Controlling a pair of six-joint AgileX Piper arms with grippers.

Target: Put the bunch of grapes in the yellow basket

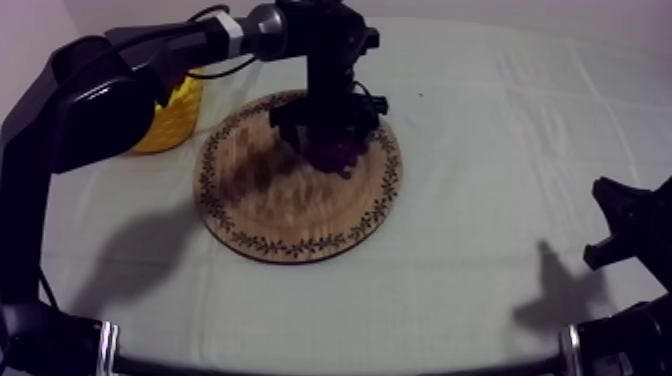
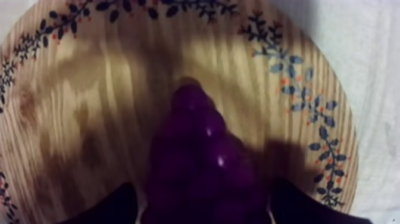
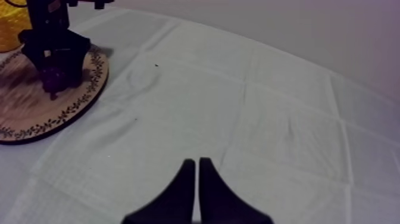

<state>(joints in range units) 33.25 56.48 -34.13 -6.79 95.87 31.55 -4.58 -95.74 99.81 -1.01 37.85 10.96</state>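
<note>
The table's grey-white cloth carries the round wooden board, lying flat directly under the left gripper, and the yellow basket, standing just beside the board, well apart from the right gripper.

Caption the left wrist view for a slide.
Left pincer open astride the bunch of grapes, which lies on the round wooden board.

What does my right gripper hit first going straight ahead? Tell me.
Nothing close: the right gripper points across bare cloth, the wooden board off to one side. The way looks free to the cloth's far edge, though depth is unclear.
</note>
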